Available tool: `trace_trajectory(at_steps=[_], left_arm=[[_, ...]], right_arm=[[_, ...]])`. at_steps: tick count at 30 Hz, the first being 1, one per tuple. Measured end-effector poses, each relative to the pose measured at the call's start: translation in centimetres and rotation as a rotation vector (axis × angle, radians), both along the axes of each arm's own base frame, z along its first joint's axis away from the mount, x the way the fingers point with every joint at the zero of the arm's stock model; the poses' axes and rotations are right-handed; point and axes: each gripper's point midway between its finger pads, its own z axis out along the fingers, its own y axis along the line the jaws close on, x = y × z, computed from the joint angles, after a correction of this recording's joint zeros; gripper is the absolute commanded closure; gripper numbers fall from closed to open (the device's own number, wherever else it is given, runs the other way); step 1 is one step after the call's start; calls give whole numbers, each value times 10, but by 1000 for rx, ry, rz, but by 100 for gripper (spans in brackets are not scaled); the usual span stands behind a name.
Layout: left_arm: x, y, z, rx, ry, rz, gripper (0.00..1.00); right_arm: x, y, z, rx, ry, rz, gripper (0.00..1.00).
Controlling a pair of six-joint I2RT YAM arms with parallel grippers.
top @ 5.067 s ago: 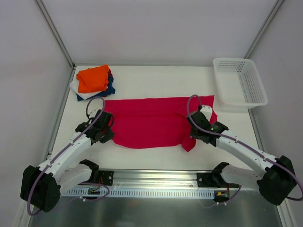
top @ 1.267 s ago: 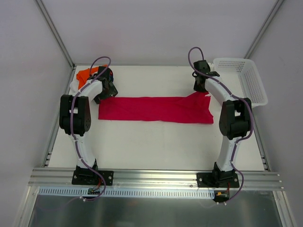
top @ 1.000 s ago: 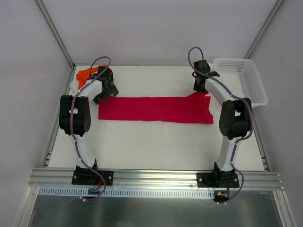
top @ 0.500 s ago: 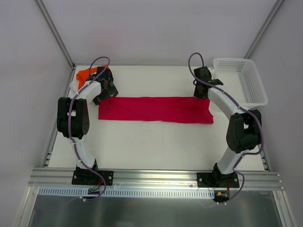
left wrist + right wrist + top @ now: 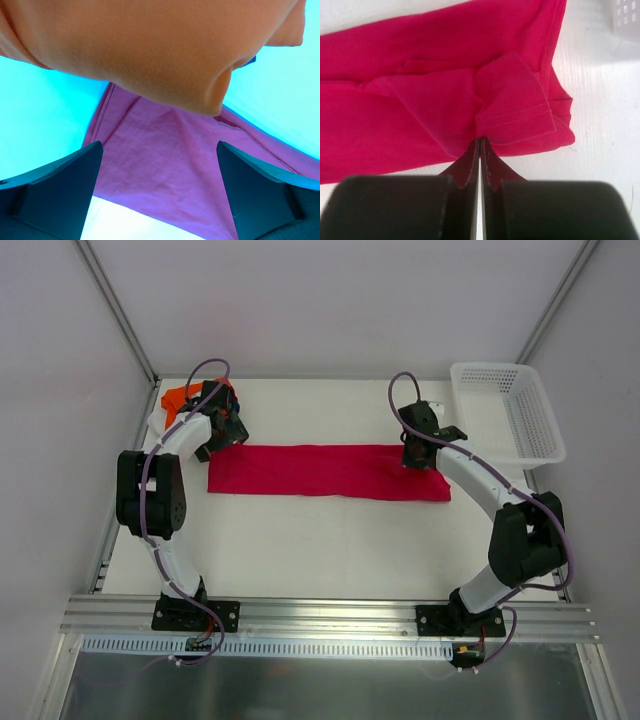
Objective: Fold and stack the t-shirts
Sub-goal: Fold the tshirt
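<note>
lying as a long folded strip across the table (image 5: 320,560) middle, the crimson t-shirt (image 5: 320,472) has bare surface along its near edge. right gripper (image 5: 480,142) is closed, pinching the bunched right end; left gripper (image 5: 159,147) gapes wide, empty, beside the orange t-shirt (image 5: 150,45).

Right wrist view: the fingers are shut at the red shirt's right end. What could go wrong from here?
The fingers of the right gripper pinch only a small puckered fold of the red t-shirt; pulling may bunch the strip instead of folding it.
The left gripper hangs open close beside the orange t-shirt and could nudge that stack.
</note>
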Motion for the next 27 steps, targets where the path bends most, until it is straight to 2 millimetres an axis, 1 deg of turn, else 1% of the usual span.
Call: trace_trajectory(at_steps=[2, 4, 6, 7, 9, 10, 15, 17, 18, 21, 25, 27], left_arm=[[0, 0, 1, -2, -3, -1, 1], [0, 0, 2, -3, -5, -1, 1], [-1, 0, 2, -3, -3, -1, 1], [-2, 0, 1, -3, -1, -2, 1], [-4, -1, 0, -5, 3, -3, 1], [-5, -1, 0, -7, 5, -4, 1], [-8, -3, 0, -19, 6, -10, 1], [-9, -4, 2, -22, 3, -12, 1], [-9, -4, 3, -24, -1, -13, 1], [-10, -5, 8, -30, -11, -16, 1], [-16, -8, 11, -47, -14, -27, 1], [-19, -10, 10, -54, -8, -35, 1]], right_arm=[[-6, 4, -1, 2, 4, 9, 91], [-11, 7, 1, 8, 4, 12, 77], [-16, 9, 4, 13, -1, 17, 71], [-19, 10, 7, 14, -5, 18, 66], [-21, 10, 12, 15, -16, 20, 65], [-22, 10, 15, 17, -23, 21, 61], [-25, 9, 25, 15, -45, 19, 63], [-26, 9, 26, 12, -50, 17, 57], [-26, 9, 27, 9, -52, 15, 52], [-25, 7, 27, -1, -52, 11, 45], [-17, 9, 27, -2, -50, 10, 45], [-13, 13, 23, 7, -43, 17, 46]])
